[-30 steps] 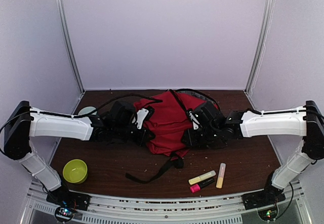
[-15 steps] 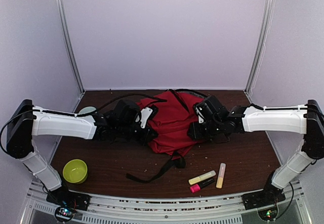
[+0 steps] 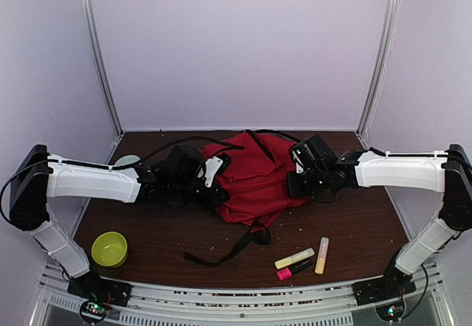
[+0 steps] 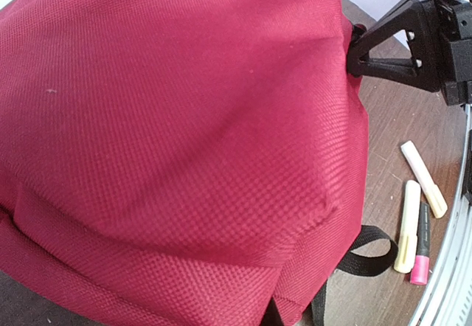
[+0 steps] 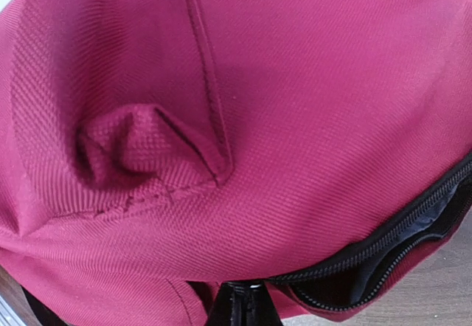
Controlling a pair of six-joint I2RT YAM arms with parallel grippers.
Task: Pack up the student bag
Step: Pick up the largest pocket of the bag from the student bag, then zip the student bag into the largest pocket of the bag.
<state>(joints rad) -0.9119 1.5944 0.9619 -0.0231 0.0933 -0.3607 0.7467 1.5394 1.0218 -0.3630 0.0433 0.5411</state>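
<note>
The student bag [image 3: 254,175], a red backpack, sits mid-table, held up between my two grippers. My left gripper [image 3: 214,190] is at its left edge; red fabric [image 4: 184,119] fills the left wrist view and hides the fingers. My right gripper [image 3: 296,184] is at the bag's right edge, and its black body shows in the left wrist view [image 4: 413,42]. In the right wrist view the bag [image 5: 295,119] fills the frame. The fingertips [image 5: 240,305] are closed together on the fabric beside a partly open black zip [image 5: 398,252].
A black strap [image 3: 228,251] trails toward the front edge. Three highlighters lie front right: yellow [image 3: 294,258], pink [image 3: 293,269], pale orange [image 3: 321,255]. A green bowl [image 3: 109,249] stands front left. A pale round thing [image 3: 127,162] lies behind the left arm.
My right gripper has moved back and to the right with the bag's right edge, stretching the bag wider. My left gripper has shifted slightly right and back, staying at the left edge.
</note>
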